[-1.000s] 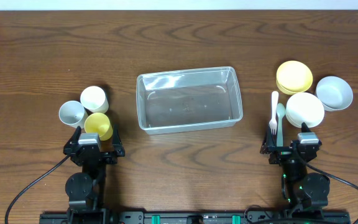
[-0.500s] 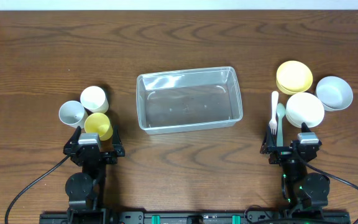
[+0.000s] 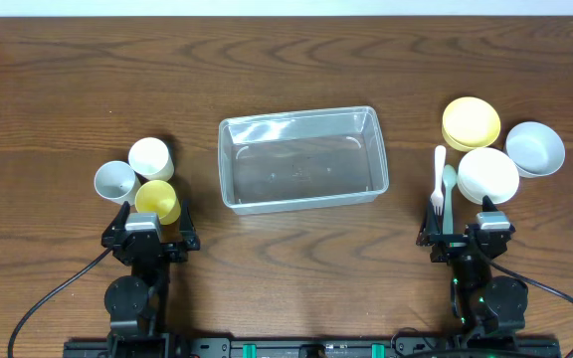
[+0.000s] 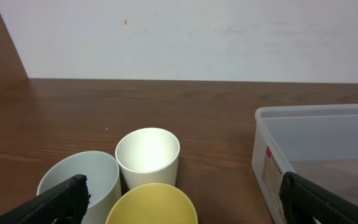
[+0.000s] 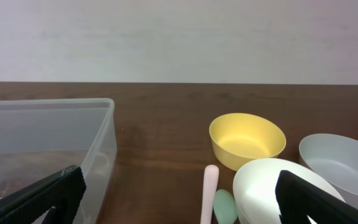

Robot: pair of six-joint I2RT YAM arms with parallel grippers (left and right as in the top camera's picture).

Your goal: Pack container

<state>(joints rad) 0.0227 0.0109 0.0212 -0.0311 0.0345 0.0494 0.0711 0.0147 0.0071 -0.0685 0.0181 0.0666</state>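
Container sits unmoved vs a sec ago, empty mid-counter; my left gripper & right gripper idle spread at near edge, packing unstarted.

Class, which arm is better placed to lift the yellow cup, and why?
Left. The yellow cup sits just ahead of the open left tool; the right tool is beyond the container, by the bowls.

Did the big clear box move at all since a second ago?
No. In the overhead view the container lies at the same place on the table, just as far from the yellow bowl as before.
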